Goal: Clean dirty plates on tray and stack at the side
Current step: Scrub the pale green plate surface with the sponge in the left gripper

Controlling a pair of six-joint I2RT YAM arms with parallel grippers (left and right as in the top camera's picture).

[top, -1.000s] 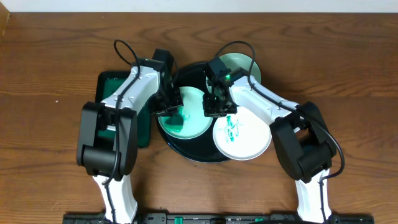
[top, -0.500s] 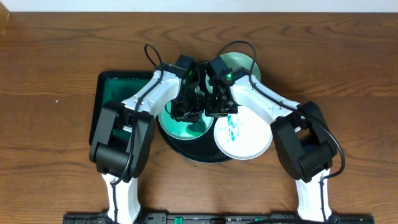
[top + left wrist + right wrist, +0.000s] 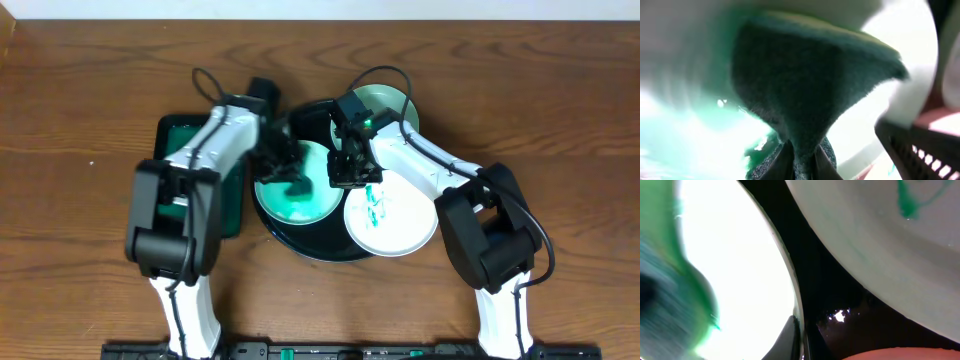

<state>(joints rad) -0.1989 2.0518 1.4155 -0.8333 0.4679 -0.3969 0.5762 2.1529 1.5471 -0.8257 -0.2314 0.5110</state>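
While left gripper [image 3: 801, 162] pinches green sponge [image 3: 805, 85] — smeared plate [image 3: 305, 200] beneath, black tray [image 3: 318, 252].

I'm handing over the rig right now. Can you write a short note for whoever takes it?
Left gripper: shut on a green pad, down on the left plate.
Right gripper: shut on that plate's rim, apparently steadying it.
All three plates are on the tray. The left plate is smeared green, the front plate has green marks, and the back plate shows no marks where visible.
Done: nothing stacked at the side yet.
Left: finish the left plate, clean the front one, then stack all three beside the tray.
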